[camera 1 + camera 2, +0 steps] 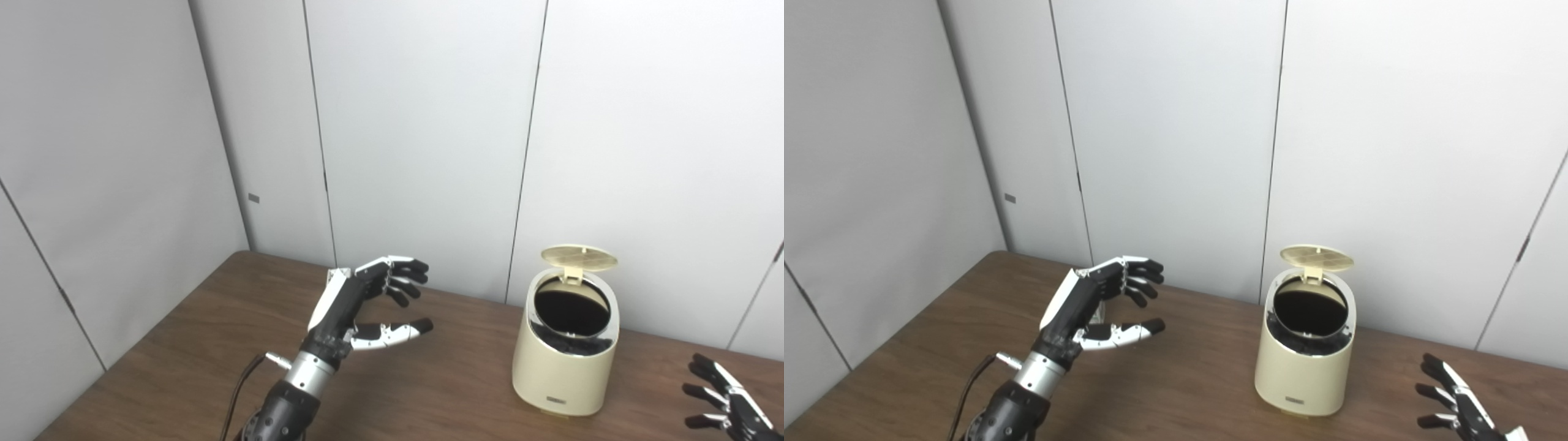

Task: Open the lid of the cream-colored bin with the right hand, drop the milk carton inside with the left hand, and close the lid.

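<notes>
Cream-colored bin [565, 361] upright on wooden table [184, 343], lid [579, 258] raised at its back rim, dark interior exposed, milk carton partly visible behind the left hand, left hand [361, 306] well left of bin, fingers spread, empty, right hand [726, 398] near bin's right, fingers spread, empty

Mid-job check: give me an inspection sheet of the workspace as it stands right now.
Surface: brown wood-grain table, no spills seen.
Job's things: cream-colored bin upright at right of centre, lid raised at the back, dark opening exposed. Milk carton: on the table behind the left hand, mostly hidden by it.
Clutter: nothing seen.
Hands: left hand raised above the table left of the bin, fingers apart, empty; right hand low at the bottom right edge, fingers spread, empty, partly cut off.
Cables: black cable runs along the left forearm.
Surroundings: pale grey wall panels behind and to the left.
</notes>
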